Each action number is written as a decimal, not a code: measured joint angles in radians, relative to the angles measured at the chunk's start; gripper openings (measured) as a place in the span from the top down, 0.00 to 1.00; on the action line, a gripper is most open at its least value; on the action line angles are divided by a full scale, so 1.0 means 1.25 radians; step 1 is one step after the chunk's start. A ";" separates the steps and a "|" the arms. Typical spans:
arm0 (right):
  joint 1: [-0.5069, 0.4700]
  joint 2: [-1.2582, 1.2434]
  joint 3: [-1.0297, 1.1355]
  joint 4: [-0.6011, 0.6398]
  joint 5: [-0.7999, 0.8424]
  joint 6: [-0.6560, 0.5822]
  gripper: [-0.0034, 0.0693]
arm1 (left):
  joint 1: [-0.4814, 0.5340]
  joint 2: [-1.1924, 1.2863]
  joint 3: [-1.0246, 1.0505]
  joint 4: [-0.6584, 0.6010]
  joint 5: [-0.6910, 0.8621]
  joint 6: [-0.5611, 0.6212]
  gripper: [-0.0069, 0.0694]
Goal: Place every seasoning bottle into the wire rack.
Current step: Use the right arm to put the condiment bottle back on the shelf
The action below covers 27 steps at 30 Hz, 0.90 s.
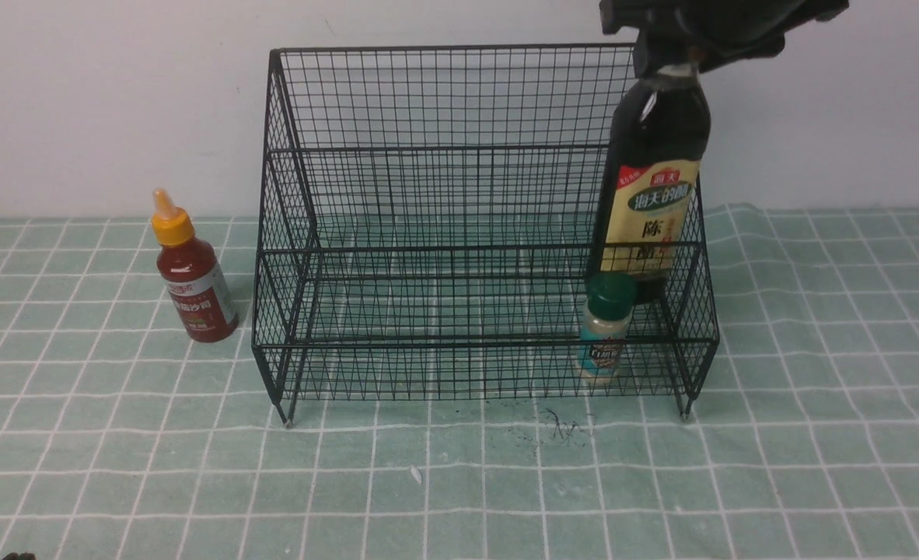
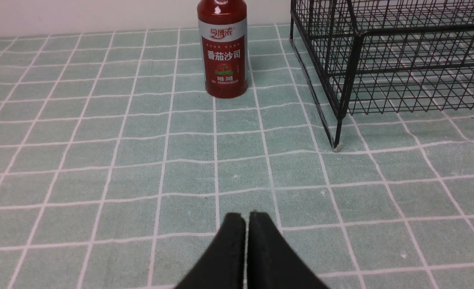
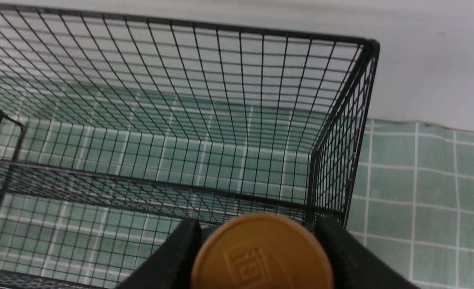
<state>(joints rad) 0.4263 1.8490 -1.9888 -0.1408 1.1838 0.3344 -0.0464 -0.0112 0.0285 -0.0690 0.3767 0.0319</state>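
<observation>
Front view, upper right: right gripper (image 1: 671, 56) pinches vinegar bottle (image 1: 654, 187) by its cap, lower half inside rack (image 1: 444, 155). Left gripper (image 2: 246, 241) pressed together.

Light even + diffuse, fairly bright; no hard shadows, just faint shade under wire rack (image 1: 475, 343). Small glare spots on vinegar bottle (image 1: 656, 198) shoulder. Front view a bit soft, slight noise. Right wrist: cap (image 3: 262, 253) close-up blurry, mesh wires look curved twd frame edges. Left wrist sharpest.
</observation>
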 joint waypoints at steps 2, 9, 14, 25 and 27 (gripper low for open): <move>0.000 0.005 0.000 0.002 0.006 -0.001 0.50 | 0.000 0.000 0.000 0.000 0.000 0.000 0.92; 0.000 0.034 0.000 0.023 0.035 -0.002 0.50 | 0.000 0.000 0.000 0.000 0.000 0.000 0.92; 0.000 0.034 -0.007 0.027 0.049 0.003 0.50 | 0.000 0.000 0.000 0.000 0.000 0.000 0.92; 0.000 0.023 -0.009 0.043 0.057 0.014 0.32 | 0.000 0.000 0.000 0.000 0.000 0.000 0.92; 0.000 0.011 -0.009 0.043 0.057 0.014 0.31 | 0.000 0.000 0.000 0.000 0.000 0.000 0.92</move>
<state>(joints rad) 0.4263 1.8631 -2.0007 -0.0875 1.2555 0.3523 -0.0464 -0.0112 0.0285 -0.0690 0.3767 0.0319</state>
